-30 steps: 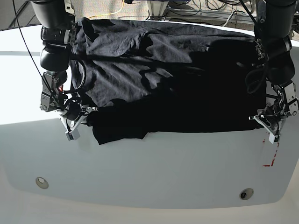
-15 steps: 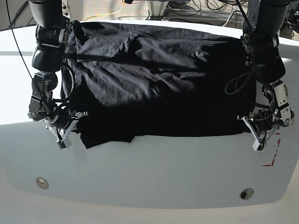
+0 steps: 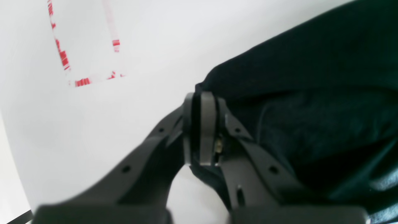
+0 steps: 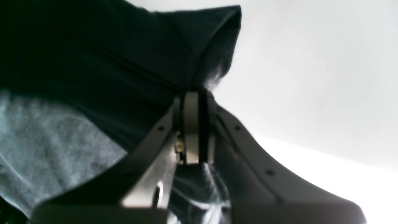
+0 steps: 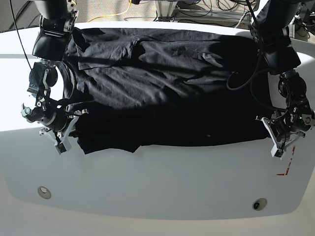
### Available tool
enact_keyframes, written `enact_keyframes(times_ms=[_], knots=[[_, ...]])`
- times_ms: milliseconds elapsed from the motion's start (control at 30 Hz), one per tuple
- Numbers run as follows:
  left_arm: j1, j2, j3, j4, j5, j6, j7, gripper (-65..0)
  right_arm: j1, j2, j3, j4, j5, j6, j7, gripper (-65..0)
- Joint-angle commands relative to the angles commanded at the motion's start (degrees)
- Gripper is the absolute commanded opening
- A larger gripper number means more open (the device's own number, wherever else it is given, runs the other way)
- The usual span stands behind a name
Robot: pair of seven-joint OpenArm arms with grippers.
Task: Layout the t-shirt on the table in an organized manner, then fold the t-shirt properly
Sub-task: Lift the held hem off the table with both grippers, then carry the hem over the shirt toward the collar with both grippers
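The black t-shirt (image 5: pixel 167 93) is lying spread across the far half of the white table (image 5: pixel 157 182), soft cotton-looking fabric with loose wrinkles catching the light near the far edge and a much darker, flatter band along its near hem. The tabletop is looking smooth and glossy with a rounded near edge.

The left gripper (image 5: pixel 277 138) is sitting at the hem corner toward the table's right edge, and in its wrist view its fingers (image 3: pixel 206 127) are pressed together, pinching a fold of the cloth. The right gripper (image 5: pixel 59 135) is doing the same toward the left edge, its pads (image 4: pixel 191 127) clamping a bunched tip of fabric.

Two small round metal discs (image 5: pixel 44 191) are sitting near the front edge, and a red dashed mark (image 5: pixel 286 169) is showing just beside the left gripper.
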Motion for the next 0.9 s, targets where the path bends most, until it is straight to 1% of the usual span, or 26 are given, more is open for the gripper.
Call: enact_keyframes(times_ms=[133,300,367,500,633,700,800,900], knots=[[2.8,-1.2,0.0,2.1,0.0,0.0,0.0,-64.7,-3.8,0.0,1.8,5.1,0.0,0.00,-1.9,-63.4],[6.7,-1.1,0.2,5.3,0.0,0.0,0.0,-64.7,-8.8,-0.1,3.2,11.5,0.0,0.00,-3.7,-63.4],[8.3,-1.1,1.2,6.4,-0.1,0.0,0.0,-64.7,-10.7,-0.2,3.7,13.6,0.0,0.00,-4.1,-63.4],[12.3,-1.1,4.0,9.7,-0.1,0.0,0.1,-64.7,-15.0,-1.8,5.0,17.6,0.0,0.00,-4.1,-63.4],[16.4,-0.8,5.0,13.8,-0.1,0.0,0.2,-64.7,-18.8,-3.0,6.5,20.3,0.0,0.00,-4.1,-63.4],[18.3,-0.2,5.5,15.8,-0.1,0.0,1.4,-64.7,-20.8,-3.8,6.9,21.4,0.0,0.00,-4.1,-63.4],[20.0,-0.1,5.7,18.0,-0.1,0.0,2.8,-64.7,-23.3,-4.5,6.9,22.7,0.0,0.00,-4.1,-63.4],[21.5,-0.1,5.9,19.0,-0.1,0.0,3.1,-64.7,-25.7,-5.3,6.9,24.0,0.0,0.00,-4.1,-63.4]])
